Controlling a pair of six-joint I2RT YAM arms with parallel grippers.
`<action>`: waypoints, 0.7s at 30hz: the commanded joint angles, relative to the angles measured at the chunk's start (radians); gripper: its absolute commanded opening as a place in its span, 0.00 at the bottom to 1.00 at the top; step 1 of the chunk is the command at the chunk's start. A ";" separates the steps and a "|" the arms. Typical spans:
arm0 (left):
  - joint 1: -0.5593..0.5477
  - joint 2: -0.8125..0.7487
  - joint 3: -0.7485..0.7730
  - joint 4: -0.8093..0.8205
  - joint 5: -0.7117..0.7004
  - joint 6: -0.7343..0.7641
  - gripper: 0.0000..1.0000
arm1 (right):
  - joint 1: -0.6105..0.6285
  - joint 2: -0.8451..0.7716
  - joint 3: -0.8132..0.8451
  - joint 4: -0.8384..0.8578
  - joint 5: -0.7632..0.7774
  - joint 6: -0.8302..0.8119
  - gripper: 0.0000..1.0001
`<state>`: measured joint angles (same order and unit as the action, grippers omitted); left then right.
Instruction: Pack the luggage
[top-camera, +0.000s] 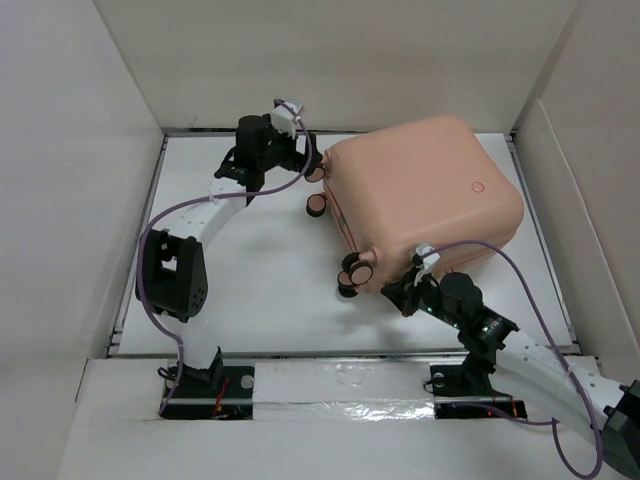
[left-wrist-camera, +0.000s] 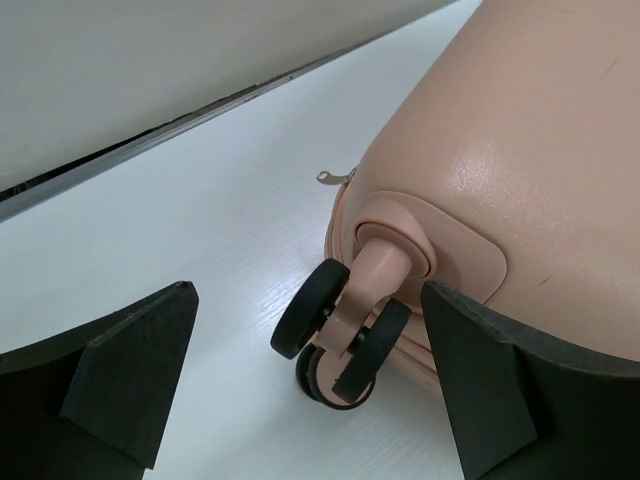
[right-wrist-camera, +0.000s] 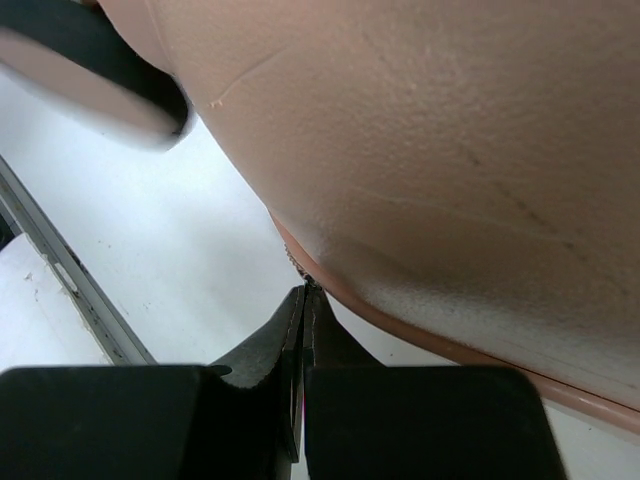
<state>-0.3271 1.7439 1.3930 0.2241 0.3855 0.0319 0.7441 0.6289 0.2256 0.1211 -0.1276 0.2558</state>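
Luggage (top-camera: 425, 200): lies closed, one caster wheel (left-wrist-camera: 335, 345) straight ahead between wide-open, empty jaws of left gripper (left-wrist-camera: 310, 375); right gripper (right-wrist-camera: 305, 300) fully shut at zipper seam (right-wrist-camera: 440, 335).

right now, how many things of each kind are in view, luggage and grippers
luggage: 1
gripper: 2 (left gripper, right gripper)
total: 3
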 joint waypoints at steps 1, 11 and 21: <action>-0.015 0.048 0.102 -0.161 0.062 0.144 0.94 | -0.009 0.005 0.029 0.091 -0.079 -0.024 0.00; -0.035 0.192 0.267 -0.341 0.122 0.223 0.80 | -0.028 0.008 0.027 0.091 -0.087 -0.026 0.00; -0.044 0.232 0.304 -0.324 0.098 0.211 0.74 | -0.028 0.015 0.023 0.095 -0.096 -0.024 0.00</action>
<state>-0.3542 1.9850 1.6691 -0.1608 0.4706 0.2466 0.7189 0.6445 0.2253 0.1398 -0.1699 0.2390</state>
